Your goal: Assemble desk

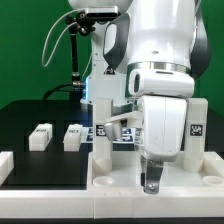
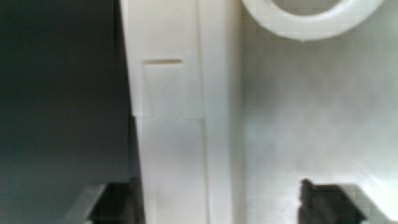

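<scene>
The desk panel [image 1: 118, 172], white, wide and rimmed, lies at the front of the black table. In the wrist view its raised rim [image 2: 178, 120] runs straight between my fingers, and a round socket [image 2: 320, 15] shows in the panel floor. My gripper [image 1: 150, 183] points down onto the panel, open; it also shows in the wrist view [image 2: 219, 203]. One dark finger [image 2: 111, 202] is over the table outside the rim, the other [image 2: 331, 200] over the panel floor. Two white block legs [image 1: 40, 136] [image 1: 72, 136] lie on the table at the exterior view's left.
The side of a white frame shows at the exterior view's left edge. A white piece with black tags [image 1: 104, 130] shows behind my arm, partly hidden. A green backdrop and a stand with cables [image 1: 78, 50] are at the back.
</scene>
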`<action>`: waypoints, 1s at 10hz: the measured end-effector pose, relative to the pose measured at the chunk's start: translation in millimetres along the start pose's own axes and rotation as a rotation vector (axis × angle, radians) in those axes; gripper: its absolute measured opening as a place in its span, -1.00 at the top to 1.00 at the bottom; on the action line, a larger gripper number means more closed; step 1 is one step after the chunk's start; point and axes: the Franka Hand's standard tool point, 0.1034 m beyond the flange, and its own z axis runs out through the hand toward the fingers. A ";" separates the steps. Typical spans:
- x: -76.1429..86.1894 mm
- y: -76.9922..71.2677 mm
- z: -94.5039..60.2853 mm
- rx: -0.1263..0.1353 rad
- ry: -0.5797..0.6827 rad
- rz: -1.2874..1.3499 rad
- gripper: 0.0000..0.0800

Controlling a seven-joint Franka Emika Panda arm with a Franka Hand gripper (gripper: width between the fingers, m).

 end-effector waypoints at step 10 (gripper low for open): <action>-4.9 9.8 -19.9 0.017 -0.011 0.009 -0.62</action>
